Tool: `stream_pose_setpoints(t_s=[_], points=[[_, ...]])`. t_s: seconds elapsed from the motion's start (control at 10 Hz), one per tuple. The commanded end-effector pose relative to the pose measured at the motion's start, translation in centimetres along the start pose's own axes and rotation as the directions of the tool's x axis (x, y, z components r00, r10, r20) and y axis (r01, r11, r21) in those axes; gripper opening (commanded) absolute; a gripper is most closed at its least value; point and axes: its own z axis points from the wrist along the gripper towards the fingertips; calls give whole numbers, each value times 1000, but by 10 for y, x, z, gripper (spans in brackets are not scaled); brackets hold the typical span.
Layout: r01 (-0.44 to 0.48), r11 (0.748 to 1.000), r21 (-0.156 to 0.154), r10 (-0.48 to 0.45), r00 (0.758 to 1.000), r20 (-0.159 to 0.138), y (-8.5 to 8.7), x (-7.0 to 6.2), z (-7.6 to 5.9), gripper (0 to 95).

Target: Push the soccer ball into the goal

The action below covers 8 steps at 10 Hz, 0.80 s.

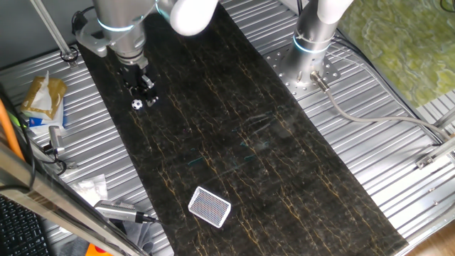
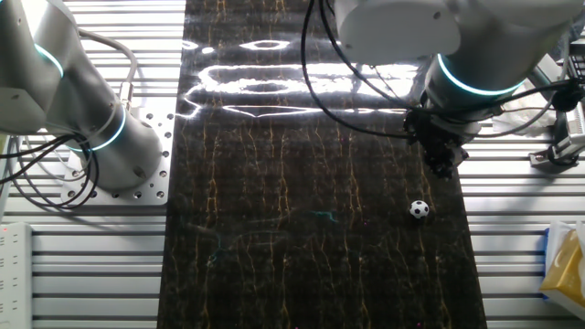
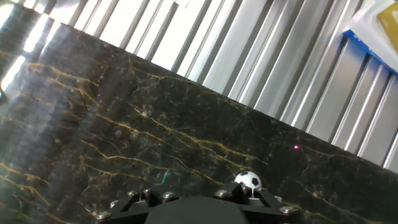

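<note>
Now a dark marbled mat (image 1: 242,135) is seen laid over ribbed metal decking (image 1: 384,149). Near the far left, the gripper (image 1: 145,91) is held just beside the soccer ball (image 1: 137,104); it is about half open. The goal (image 1: 210,206) is lying well apart, nearer.

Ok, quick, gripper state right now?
Gripper: about half open; it holds nothing, poised just behind the soccer ball.
</note>
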Motion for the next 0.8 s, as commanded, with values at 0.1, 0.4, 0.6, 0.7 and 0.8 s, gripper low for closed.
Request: stream_pose_setpoints(t_s=[0.1, 0.4, 0.6, 0.7, 0.8], points=[[-4, 1000, 24, 4, 1000, -18, 0, 0, 1, 570], [-39, 999, 3, 39, 998, -39, 0, 0, 1, 570], [-57, 998, 4, 57, 998, -35, 0, 0, 1, 570], [-62, 998, 11, 62, 997, -39, 0, 0, 1, 570], [-85, 996, 18, 85, 996, -40, 0, 0, 1, 570]])
